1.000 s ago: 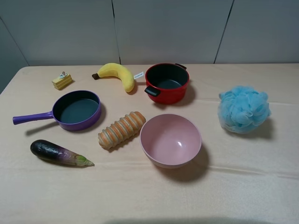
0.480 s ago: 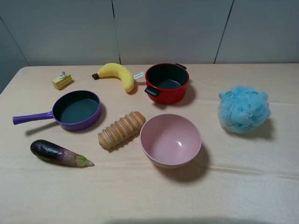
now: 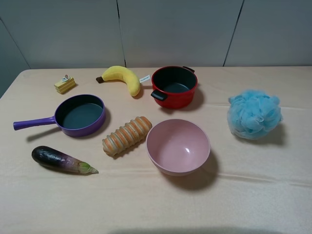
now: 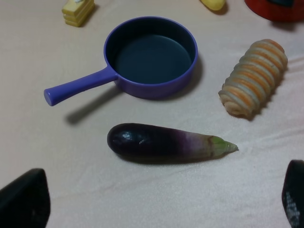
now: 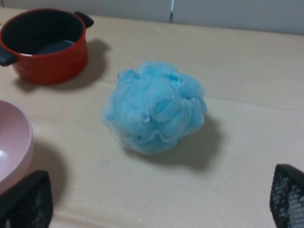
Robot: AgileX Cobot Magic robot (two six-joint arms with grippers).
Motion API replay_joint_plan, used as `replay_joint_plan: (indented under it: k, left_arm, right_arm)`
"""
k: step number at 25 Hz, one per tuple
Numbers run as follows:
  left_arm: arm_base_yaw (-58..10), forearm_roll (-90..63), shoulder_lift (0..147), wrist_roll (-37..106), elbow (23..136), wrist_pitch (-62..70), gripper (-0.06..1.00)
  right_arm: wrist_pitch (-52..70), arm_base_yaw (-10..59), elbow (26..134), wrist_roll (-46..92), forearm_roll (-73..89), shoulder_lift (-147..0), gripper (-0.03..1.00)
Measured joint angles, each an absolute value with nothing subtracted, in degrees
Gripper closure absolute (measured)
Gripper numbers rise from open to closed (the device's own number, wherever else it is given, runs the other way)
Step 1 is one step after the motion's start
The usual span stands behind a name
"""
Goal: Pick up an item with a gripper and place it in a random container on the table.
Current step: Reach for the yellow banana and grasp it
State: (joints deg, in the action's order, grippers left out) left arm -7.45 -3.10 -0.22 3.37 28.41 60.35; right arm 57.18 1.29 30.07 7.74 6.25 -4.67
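Note:
The yellow plush banana (image 3: 124, 78) lies at the back of the table (image 3: 253, 195), just left of the red pot; only its tip (image 4: 212, 4) shows in the left wrist view. The pale pink bowl (image 3: 178, 146) stands empty at the middle front, and its rim (image 5: 12, 142) shows in the right wrist view. My left gripper (image 4: 159, 202) is open and empty, high over the cloth near the eggplant. My right gripper (image 5: 156, 197) is open and empty, in front of the blue pouf. Neither arm shows in the exterior high view.
A red two-handled pot (image 3: 174, 86) stands at the back middle. A purple frying pan (image 3: 78, 114), a purple eggplant (image 3: 61, 159), a striped bread roll (image 3: 126, 135) and a small yellow cake toy (image 3: 64, 84) are on the left. A blue mesh pouf (image 3: 253, 113) sits on the right.

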Motion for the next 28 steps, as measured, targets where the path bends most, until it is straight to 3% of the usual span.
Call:
replay_joint_plan:
  k: [28]
  left_arm:
    - [-7.45,-3.1,-0.22,3.37,28.41,60.35,-0.05]
  right_arm:
    - [54.74,1.29,52.59,7.74,11.14,-48.05,0.27]
